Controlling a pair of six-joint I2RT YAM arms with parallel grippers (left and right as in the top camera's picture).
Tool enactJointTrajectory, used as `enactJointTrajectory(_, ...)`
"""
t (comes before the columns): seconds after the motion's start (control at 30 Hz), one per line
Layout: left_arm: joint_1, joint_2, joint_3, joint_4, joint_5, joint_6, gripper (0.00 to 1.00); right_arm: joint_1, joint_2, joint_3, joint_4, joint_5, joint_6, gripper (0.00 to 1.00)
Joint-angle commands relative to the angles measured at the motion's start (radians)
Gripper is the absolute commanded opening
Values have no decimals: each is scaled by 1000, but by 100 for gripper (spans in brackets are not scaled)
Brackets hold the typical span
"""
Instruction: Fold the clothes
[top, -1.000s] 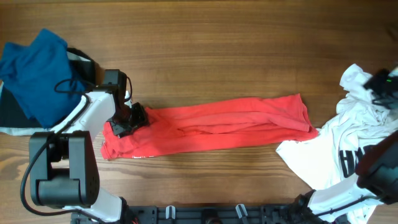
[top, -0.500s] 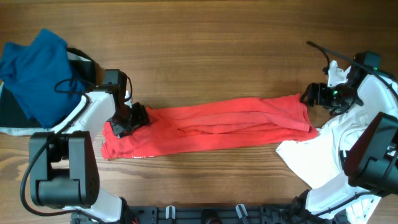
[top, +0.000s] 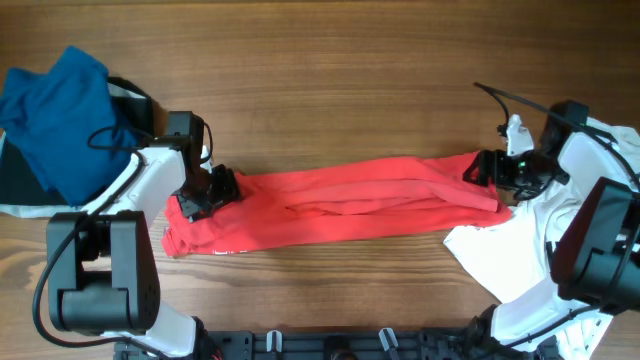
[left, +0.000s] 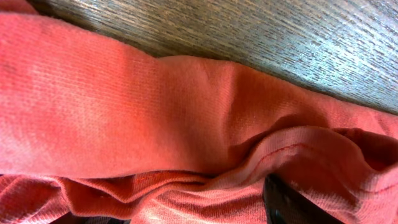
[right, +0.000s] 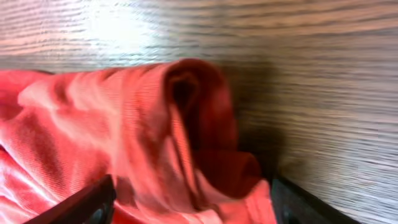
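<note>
**Both tools sit at the ends of the red band**

The right tool (top: 485, 168) is wide open at the far-right corner of the red garment (top: 340, 205). In the right wrist view, its two fingers (right: 93, 199) stand well apart, with the rolled corner of the cloth between them. Nothing is pinched yet. It looks ready to close on that corner.

The left tool (top: 208, 190) rests on the left end of the same garment. Its wrist view is filled with bunched red cloth. Only one dark finger (left: 286, 202) shows clearly, at the lower right, so I cannot tell whether this tool has closed on the fabric or merely lies over it.

The red garment lies across the middle of the bench (top: 320, 80) as a long, narrow band running left to right, apparently already doubled lengthwise. One tool at each end suits the likely next fold. Holding both ends would let the band be lifted taut, or one end carried over to the other, without the cloth sagging or twisting.

A blue garment (top: 60, 110) is heaped at the far-left edge. A white garment (top: 540, 250) lies crumpled at the right, with its edge just beside the red band's right end. Both seem to be waiting their turn.
</note>
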Motion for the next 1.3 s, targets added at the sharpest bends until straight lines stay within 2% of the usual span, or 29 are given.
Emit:
enactJointTrajectory(0.0, 4, 25, -25, 6, -67, 6, 68, 40, 11, -37, 6, -30, -18, 76)
enactJointTrajectory(0.07, 4, 25, -25, 6, -67, 6, 69, 53, 11, -48, 8, -13, -23, 66)
enactJointTrajectory(0.13, 4, 25, -25, 6, -67, 5, 68, 54, 11, -51, 8, -7, -24, 49)
enactJointTrajectory(0.27, 4, 25, -25, 9, -63, 5, 67, 54, 11, -50, 36, -8, -13, 4)
enactJointTrajectory(0.4, 3, 25, -24, 69, -8, 6, 65, 54, 11, -11, 77, -8, 48, 4)
enactJointTrajectory(0.53, 3, 23, 30, 96, 12, 14, 73, 52, 11, 62, 129, -8, 174, 4)
enactJointTrajectory(0.63, 3, 10, 107, 60, 16, 13, 89, 35, 11, 153, 150, -8, 284, 4)
enactJointTrajectory(0.67, 3, 6, 129, 45, 16, 13, 90, 27, 11, 189, 148, -7, 299, 4)
enactJointTrajectory(0.87, 3, -70, 179, -9, 19, 2, 97, 18, 11, 256, 124, 142, 290, 4)
enactJointTrajectory(1.03, 4, -106, 179, -122, 19, 2, 100, 36, 11, 262, 98, 143, 277, 4)
enactJointTrajectory(1.27, 4, -105, 179, -174, 19, 2, 100, 208, 11, 287, 42, 223, 331, 4)
